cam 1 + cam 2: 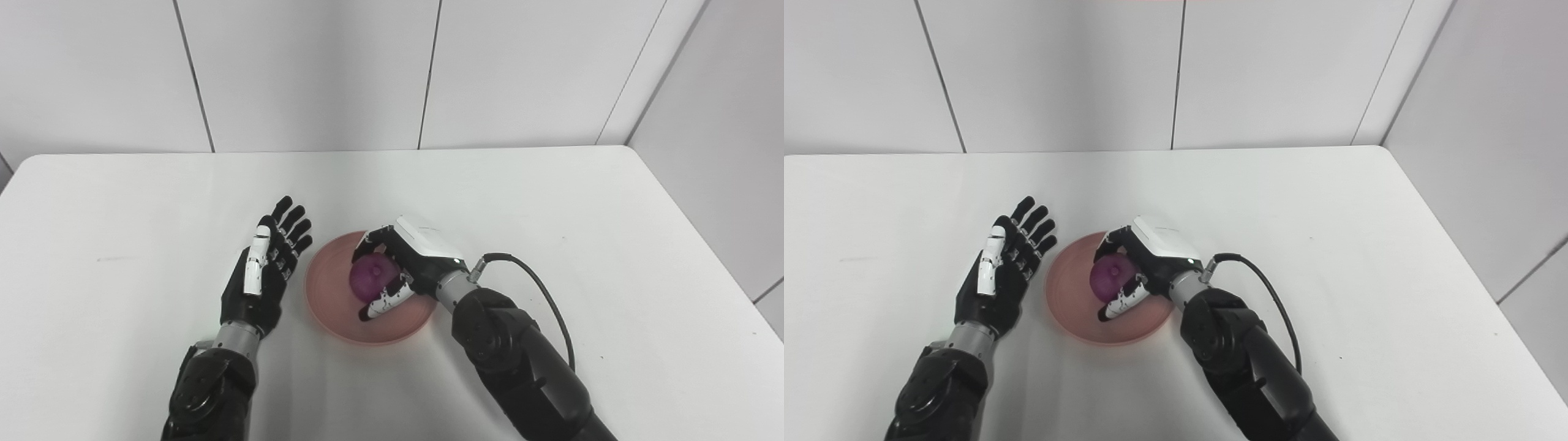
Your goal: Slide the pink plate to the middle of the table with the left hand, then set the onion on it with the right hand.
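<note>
The pink plate [334, 300] lies near the middle of the white table. A purple onion [371, 277] is over the plate's centre, with my right hand [401, 260] shut on it, fingers and thumb curled around its sides. Whether the onion touches the plate I cannot tell. My left hand [269, 263] rests just left of the plate, open, fingers spread and pointing away from me, holding nothing and not touching the rim.
The white table [551, 202] ends at a tiled wall behind and at its right edge [704, 239]. A black cable [539, 282] loops from my right wrist over the table.
</note>
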### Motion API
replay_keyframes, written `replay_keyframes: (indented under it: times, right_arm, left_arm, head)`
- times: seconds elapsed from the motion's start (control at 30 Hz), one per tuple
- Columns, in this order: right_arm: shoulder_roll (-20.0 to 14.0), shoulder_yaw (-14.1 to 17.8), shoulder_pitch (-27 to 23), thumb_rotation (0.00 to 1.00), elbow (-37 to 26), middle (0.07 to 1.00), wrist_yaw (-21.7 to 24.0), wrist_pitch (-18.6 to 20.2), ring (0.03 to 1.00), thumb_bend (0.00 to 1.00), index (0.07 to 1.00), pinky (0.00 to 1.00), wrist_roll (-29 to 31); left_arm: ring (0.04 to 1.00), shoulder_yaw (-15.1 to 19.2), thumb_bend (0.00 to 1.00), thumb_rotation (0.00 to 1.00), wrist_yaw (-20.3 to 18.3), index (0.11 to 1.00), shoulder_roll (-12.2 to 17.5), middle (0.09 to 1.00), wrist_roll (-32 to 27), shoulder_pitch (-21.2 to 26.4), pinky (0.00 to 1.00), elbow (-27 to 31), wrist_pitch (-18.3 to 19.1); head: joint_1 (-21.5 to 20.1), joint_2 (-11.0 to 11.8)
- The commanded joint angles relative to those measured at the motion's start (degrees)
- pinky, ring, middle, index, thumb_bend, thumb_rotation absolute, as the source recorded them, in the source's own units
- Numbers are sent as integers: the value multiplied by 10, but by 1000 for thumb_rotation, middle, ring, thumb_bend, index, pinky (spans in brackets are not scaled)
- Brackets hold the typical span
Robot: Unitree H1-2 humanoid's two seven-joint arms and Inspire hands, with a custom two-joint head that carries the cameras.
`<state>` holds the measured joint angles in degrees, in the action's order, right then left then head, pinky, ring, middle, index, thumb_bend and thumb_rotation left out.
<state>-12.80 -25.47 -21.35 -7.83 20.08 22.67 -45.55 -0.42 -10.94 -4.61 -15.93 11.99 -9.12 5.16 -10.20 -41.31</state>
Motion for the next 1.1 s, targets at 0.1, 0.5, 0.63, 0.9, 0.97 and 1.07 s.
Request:
replay_keyframes:
  times: [0.1,0.5,0.63,0.9,0.97,1.07]
  right_arm:
    - [-3,3,-9,412,-28,745,25,8,677,980,762,558,-4]
    - [-22,8,3,599,-46,888,19,-34,862,1000,907,815,21]
    - [-24,16,11,619,-52,912,5,-51,885,1000,930,858,31]
    - [-17,51,36,626,-71,921,-35,-87,888,1000,943,826,69]
    - [-11,65,44,628,-77,915,-52,-98,876,1000,938,783,85]
    - [-8,80,53,651,-86,916,-66,-113,872,1000,937,764,102]
  left_arm:
    - [946,-2,408,1000,8,934,-2,950,4,-11,948,-4,25]
    - [938,-4,412,1000,9,929,-2,943,9,-10,935,-10,18]
    - [937,-3,415,1000,9,929,-2,942,8,-10,937,-10,18]
    - [937,-3,415,1000,7,929,-2,943,4,-11,937,-12,15]
    - [934,-3,418,1000,8,926,-2,942,6,-11,933,-13,16]
    - [933,-2,420,1000,8,924,-2,940,5,-11,929,-15,15]
  head:
    - [1,0]
    - [1,2]
    - [1,2]
    - [2,2]
    - [2,2]
    - [2,2]
